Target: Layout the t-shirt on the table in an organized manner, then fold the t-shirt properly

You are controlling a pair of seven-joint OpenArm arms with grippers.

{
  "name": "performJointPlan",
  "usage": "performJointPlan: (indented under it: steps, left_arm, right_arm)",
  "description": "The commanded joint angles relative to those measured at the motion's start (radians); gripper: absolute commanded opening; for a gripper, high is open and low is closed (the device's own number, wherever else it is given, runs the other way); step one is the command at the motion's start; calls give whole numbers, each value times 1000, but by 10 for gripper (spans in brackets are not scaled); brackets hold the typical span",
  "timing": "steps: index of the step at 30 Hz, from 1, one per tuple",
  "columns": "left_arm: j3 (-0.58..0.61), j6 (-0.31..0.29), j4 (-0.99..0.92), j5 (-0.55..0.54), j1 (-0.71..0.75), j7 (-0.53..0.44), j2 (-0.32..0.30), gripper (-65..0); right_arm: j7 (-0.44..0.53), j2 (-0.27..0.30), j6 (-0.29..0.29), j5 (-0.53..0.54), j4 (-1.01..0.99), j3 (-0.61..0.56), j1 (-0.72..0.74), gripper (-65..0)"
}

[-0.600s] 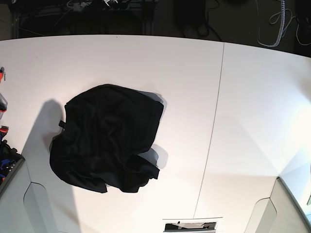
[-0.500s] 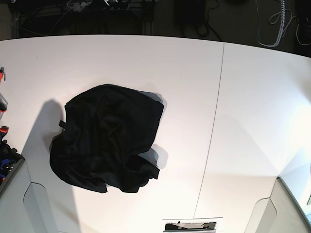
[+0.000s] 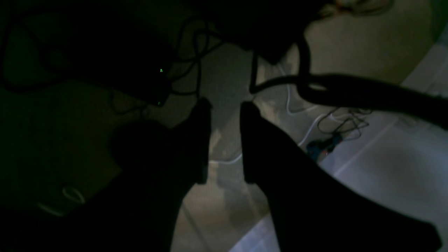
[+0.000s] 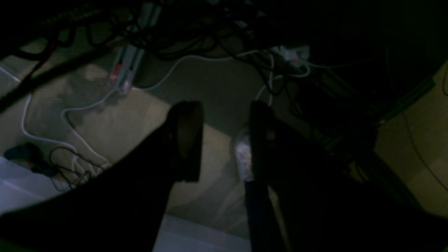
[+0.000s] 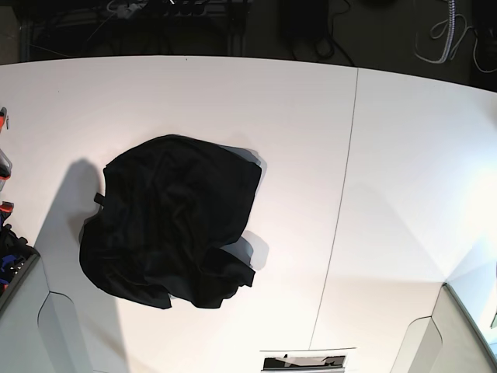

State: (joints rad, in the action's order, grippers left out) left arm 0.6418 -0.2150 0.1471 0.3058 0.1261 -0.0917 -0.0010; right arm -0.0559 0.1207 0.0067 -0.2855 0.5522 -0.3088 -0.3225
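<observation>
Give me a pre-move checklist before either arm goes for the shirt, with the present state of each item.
1. t-shirt on the table: ok, left of the seam.
2. Shirt laid out flat: not ok, crumpled heap.
3. left gripper empty: ok, fingers apart, only floor between.
4. right gripper empty: ok, fingers apart.
5. Arms over the table: not ok, both wrist views show floor and cables.
6. Print side up: cannot tell.

text: none legible | wrist views: perhaps too dark
</observation>
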Motion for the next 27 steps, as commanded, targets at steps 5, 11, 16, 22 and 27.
performJointPlan:
  steps: [5,11,16,22,27]
  left_arm:
    - [-15,-7,102,-10,64,-2,-56,-469]
    - [-158,-89,282,-50,173,-2,-145,-469]
    - [-294,-141,498,-55,307,-2,-198,-469]
    - [-382,-140,769,-56,470,-3,-232,-469]
    - [-431,-137,987,-93,599,-2,-261,-469]
  right_arm:
    - [3,28,-4,-11,54,2,-49,-418]
    - [3,82,-3,-32,169,2,-129,-418]
    - [3,129,-3,-32,291,2,-219,-418]
    - [3,177,-3,-32,438,2,-320,-418]
    - [2,221,-3,-32,611,2,-422,-418]
